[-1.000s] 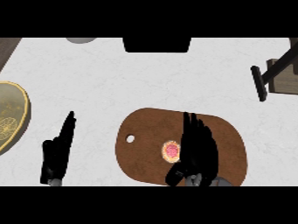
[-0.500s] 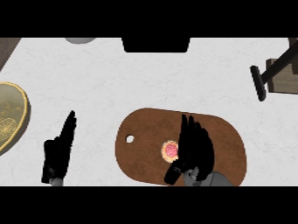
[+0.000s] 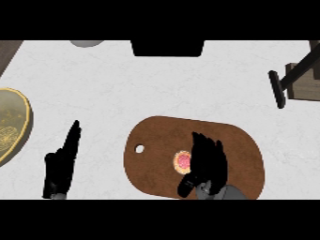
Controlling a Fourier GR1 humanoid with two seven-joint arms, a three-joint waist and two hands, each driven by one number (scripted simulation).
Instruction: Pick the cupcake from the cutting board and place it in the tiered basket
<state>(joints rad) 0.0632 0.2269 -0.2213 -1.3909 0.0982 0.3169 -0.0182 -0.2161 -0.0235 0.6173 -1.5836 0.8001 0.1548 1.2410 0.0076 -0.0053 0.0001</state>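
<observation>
The right hand [image 3: 207, 161] sits beside the cupcake [image 3: 182, 161] on the cutting board [image 3: 155, 140], fingers starting to curl toward it, not yet pinching. It looks positioned for a side grasp. The left hand [image 3: 62, 164] rests with fingers straight.

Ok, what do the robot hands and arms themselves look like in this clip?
Both are plain black, with slim fingers and a thumb. The left robot hand shows narrow, edge-on. The right robot hand looks broader, with a bit of grey forearm behind it. No cables, markings or sleeves show.
</observation>
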